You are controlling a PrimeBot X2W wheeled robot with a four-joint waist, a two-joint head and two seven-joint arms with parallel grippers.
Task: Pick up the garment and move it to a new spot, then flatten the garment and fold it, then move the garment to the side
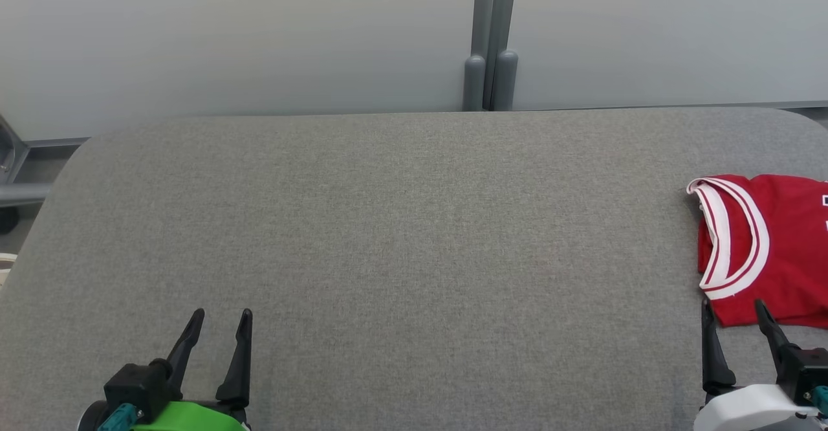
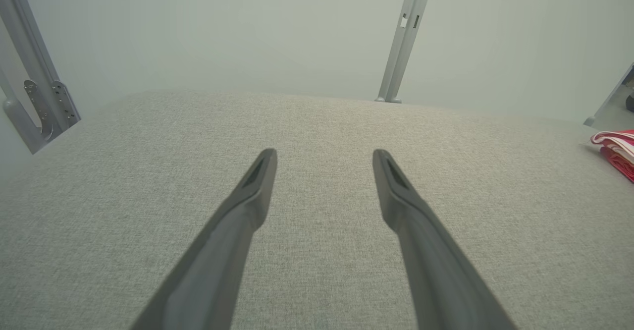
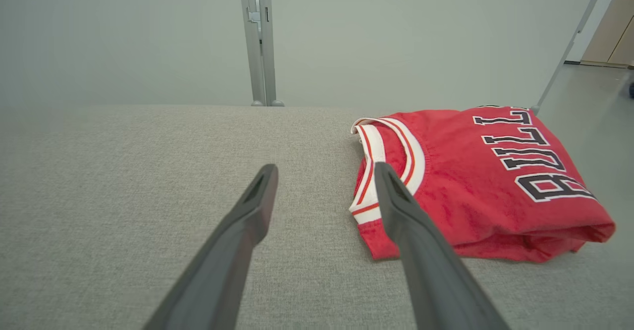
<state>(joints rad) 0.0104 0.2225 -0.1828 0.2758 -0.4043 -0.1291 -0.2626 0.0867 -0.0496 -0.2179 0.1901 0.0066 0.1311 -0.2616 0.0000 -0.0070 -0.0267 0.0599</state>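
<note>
Garment [image 1: 786,243] at bench [image 1: 414,224] right edge, left end effector [image 1: 222,312] & right end effector [image 1: 731,303] apart; could slip off w/ nudge.

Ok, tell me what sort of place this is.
Probably a lab or test cell for cloth handling, not a home: a wide table covered in grey fabric, plain pale partition panels joined by a grey metal post behind it, and one folded red jersey at its right side.
</note>
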